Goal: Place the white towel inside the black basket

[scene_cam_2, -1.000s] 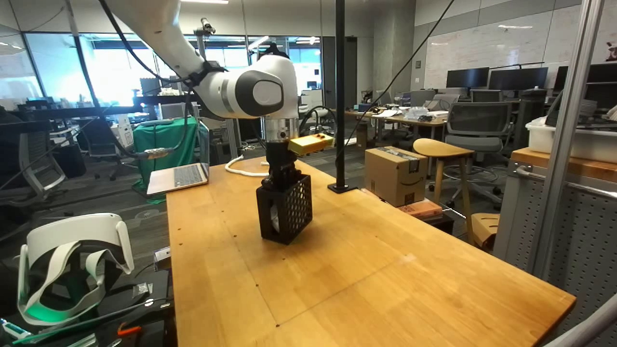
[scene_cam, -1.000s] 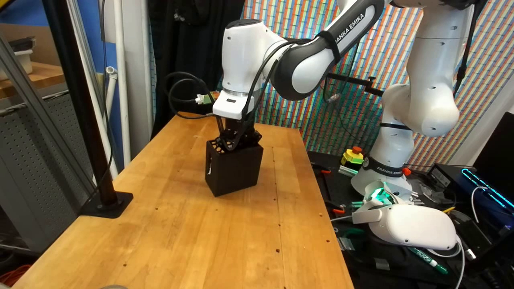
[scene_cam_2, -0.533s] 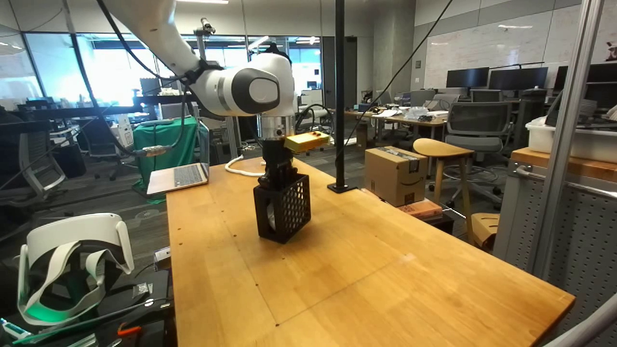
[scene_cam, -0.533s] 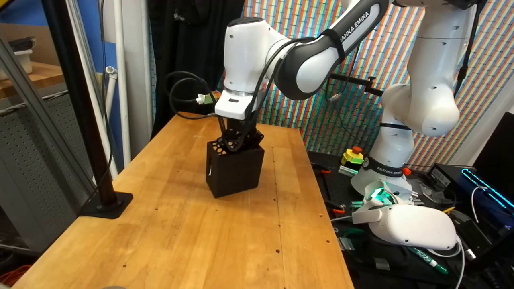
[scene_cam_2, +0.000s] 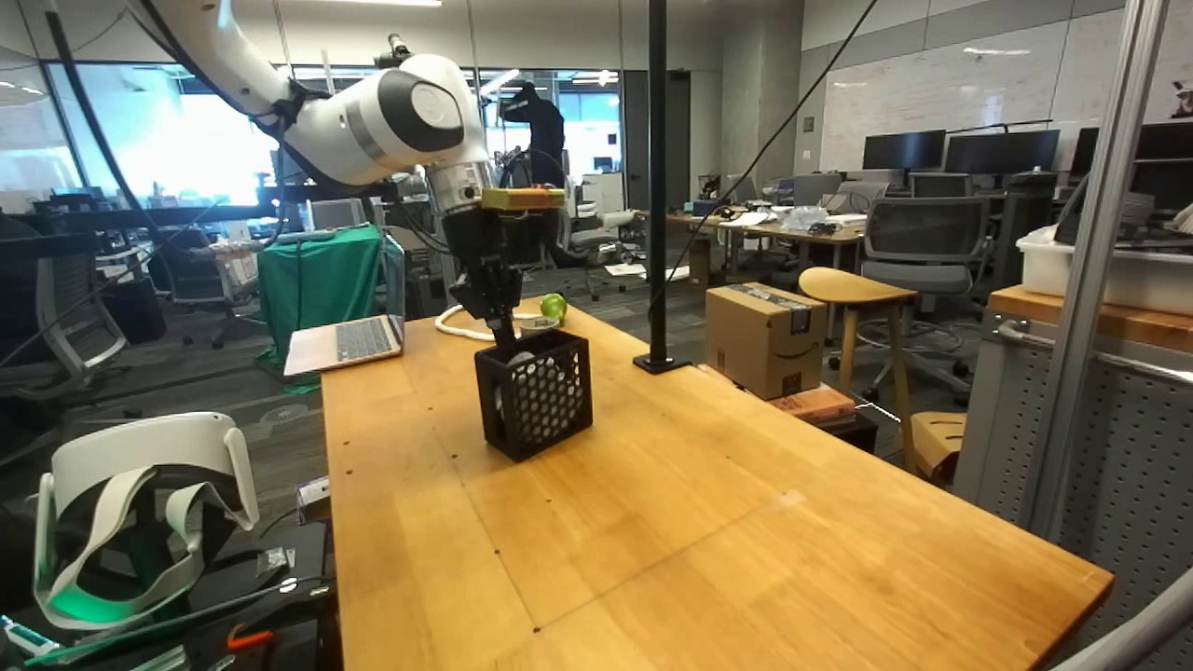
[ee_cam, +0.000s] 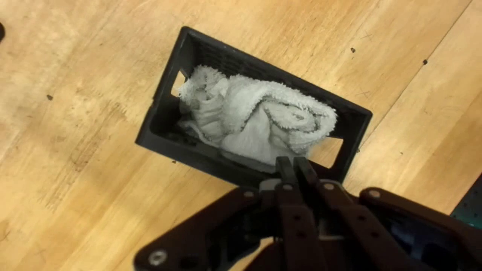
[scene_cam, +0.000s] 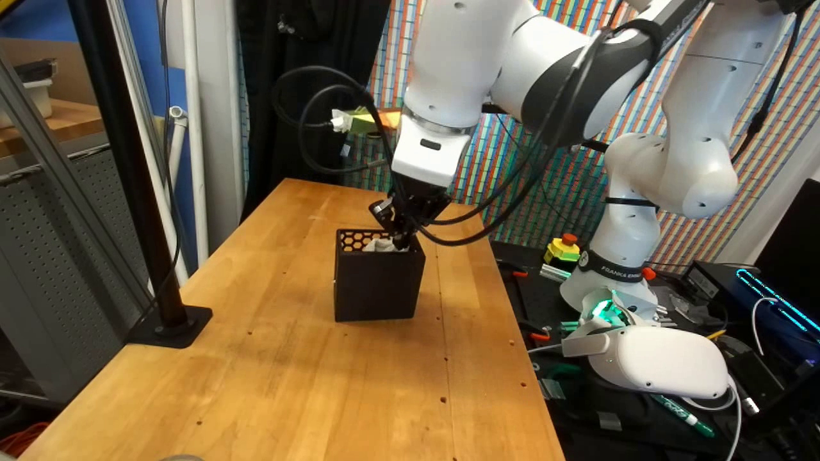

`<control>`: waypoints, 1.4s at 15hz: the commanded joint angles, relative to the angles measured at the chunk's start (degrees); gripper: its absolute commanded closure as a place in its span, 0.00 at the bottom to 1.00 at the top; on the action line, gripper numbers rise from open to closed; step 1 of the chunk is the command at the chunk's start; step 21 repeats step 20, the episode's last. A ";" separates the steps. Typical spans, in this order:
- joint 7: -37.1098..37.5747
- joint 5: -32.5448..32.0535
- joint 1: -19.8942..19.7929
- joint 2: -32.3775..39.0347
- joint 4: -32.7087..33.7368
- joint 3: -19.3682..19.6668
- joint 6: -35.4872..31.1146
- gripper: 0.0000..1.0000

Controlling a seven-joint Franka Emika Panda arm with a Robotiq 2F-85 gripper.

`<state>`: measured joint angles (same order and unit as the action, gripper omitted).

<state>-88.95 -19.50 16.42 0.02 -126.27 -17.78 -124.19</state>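
Currently, the white towel (ee_cam: 254,128) lies inside the black basket (scene_cam: 378,288), bunched and rolled into folds along the container's long axis. The gathered shape likely serves the fit: spread flat, the cloth would probably overhang the rim. In the wrist view, its visible outline falls within the four walls, reaching close to the end slots at left and right.

The basket stands upright on the table (scene_cam: 288,384), its mouth facing up, so you have access from above.

Note the gripper (ee_cam: 292,161). It is narrow: its two fingers (ee_cam: 283,171) stand almost together, and no fold is visibly pinched between them. You cannot confirm from these views whether the tips touch the cloth. They sit at the mouth, over the towel's near right edge in the wrist view; in an exterior view the gripper (scene_cam: 401,244) is toward the basket's right end.

Both exterior views show the gripper slanted. This angle presumably lets the slim tips reach past the rim while the wider linkage stands above it. With the fingers drawn in, the setting suits tucking or withdrawing rather than grasping.

Judging by this layout, placement is essentially complete. Before you retract, verify that no loop catches a fingertip. Lift along the slant; a sideways move could hit the rim and drag the basket.
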 commanded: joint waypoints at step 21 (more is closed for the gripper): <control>8.02 -2.96 2.86 -7.80 -1.73 -1.17 3.65 0.64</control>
